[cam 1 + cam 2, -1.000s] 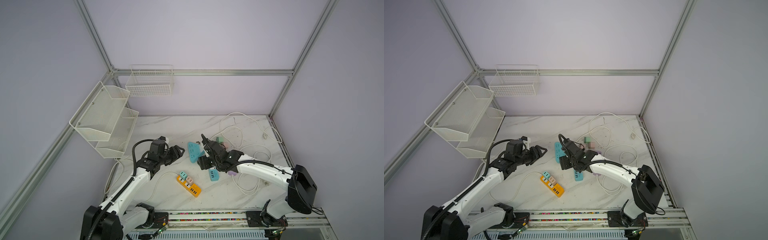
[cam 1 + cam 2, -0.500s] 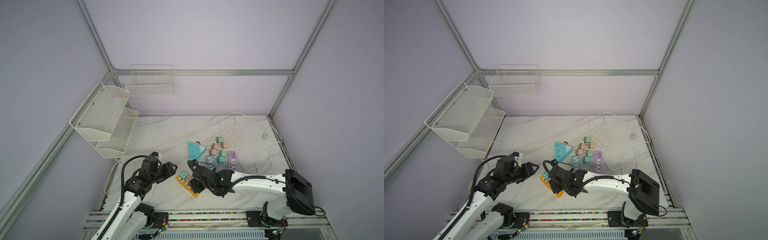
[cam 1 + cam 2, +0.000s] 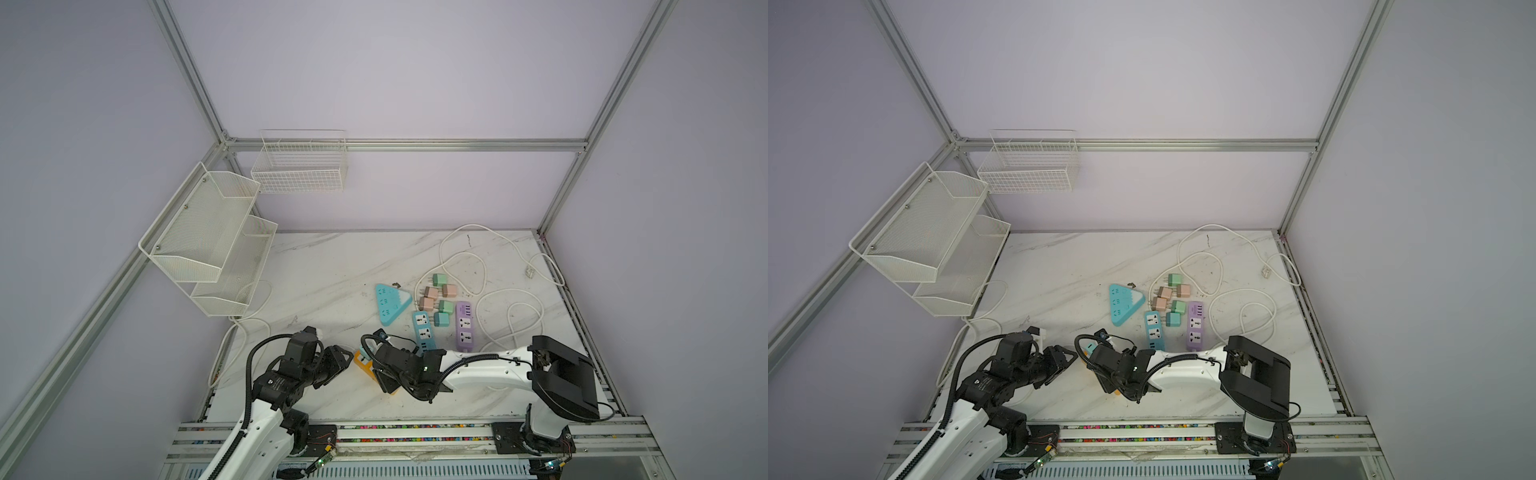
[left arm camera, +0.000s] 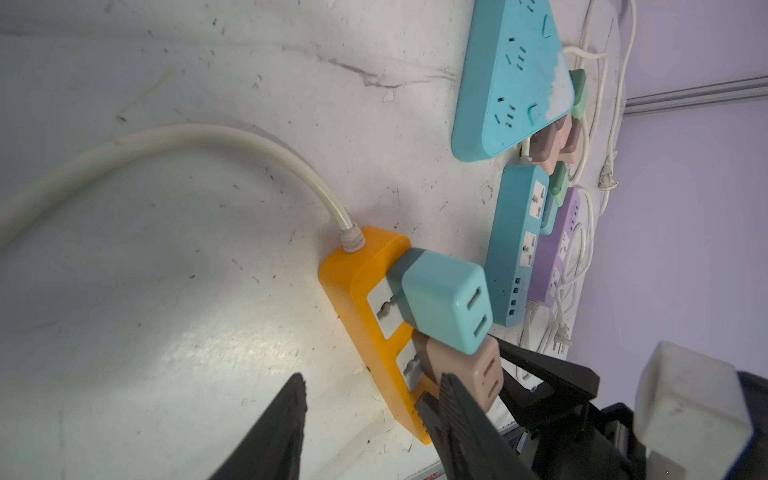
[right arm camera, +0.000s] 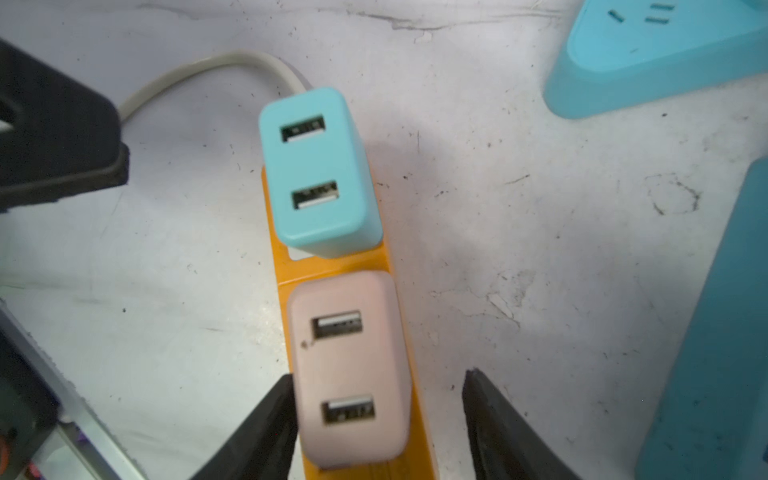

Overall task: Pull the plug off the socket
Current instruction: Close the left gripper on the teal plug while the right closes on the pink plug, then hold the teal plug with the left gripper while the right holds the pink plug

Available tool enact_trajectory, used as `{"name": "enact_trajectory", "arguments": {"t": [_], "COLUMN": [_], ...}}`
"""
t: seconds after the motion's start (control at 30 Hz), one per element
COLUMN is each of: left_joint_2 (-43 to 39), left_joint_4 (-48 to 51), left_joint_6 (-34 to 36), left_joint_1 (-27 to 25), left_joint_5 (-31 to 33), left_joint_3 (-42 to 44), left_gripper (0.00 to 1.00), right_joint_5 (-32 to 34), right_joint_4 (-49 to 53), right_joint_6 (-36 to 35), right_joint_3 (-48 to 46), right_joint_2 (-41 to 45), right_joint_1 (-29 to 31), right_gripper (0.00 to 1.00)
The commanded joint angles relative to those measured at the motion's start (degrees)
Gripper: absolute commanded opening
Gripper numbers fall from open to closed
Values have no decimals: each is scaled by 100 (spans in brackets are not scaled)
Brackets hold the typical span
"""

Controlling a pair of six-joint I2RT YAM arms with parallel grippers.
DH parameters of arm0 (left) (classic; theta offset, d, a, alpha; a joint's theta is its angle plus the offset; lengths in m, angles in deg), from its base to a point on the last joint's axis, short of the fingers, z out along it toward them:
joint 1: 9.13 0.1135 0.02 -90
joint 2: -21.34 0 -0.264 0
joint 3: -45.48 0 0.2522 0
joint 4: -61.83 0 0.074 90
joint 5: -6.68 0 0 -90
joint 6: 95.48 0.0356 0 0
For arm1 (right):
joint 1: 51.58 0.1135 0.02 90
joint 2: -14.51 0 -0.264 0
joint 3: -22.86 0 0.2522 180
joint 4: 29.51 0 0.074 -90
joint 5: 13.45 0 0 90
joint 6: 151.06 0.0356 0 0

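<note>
The pink plug point(image 5: 349, 365) sits in the orange socket strip point(image 4: 349, 291), directly between the right fingers point(image 5: 266, 436). These stand apart: one touches the plug's side, the other is clear of it. The strip's long axis runs straight away from those fingers, with the teal plug point(image 5: 316, 174) beyond. The left fingers point(image 4: 274, 428), also apart, are still to the left of the strip. The right arm looks better placed to pull, straight off the strip's face
</note>
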Motion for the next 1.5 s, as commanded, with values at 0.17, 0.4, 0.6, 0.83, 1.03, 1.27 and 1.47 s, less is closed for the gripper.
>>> {"name": "enact_trajectory", "arguments": {"t": [0.17, 0.4, 0.6, 0.83, 1.03, 1.27, 1.47], "left_joint_2": [487, 829, 993, 1180, 1627, 2094, 2219], "left_joint_4": [-954, -1484, -1702, -2119, -2709, -2961, -2979], "left_joint_6": [-318, -555, -672, -799, -848, -758, -751], "left_joint_1": [-282, -610, -693, -720, -729, -746, -755], "left_joint_5": [-282, -139, -46, 9, -5, -32, -81], "left_joint_3": [385, 567, 700, 746, 643, 542, 678], "left_gripper": [50, 50, 49, 47, 44, 42, 38], "right_joint_5": [364, 377, 348, 354, 380, 296, 95], "right_joint_4": [-262, -289, -306, -371, -406, -450, -547], "right_joint_6": [-287, -566, -709, -810, -886, -857, -763], "right_joint_3": [208, 356, 432, 480, 694, 717, 725], "right_joint_2": [-277, -518, -605, -682, -811, -821, -750], "right_joint_1": [-7, -19, -61, -233, -272, -283, -289], "right_gripper": [56, 49, 42, 37, 34, 30, 28]}}
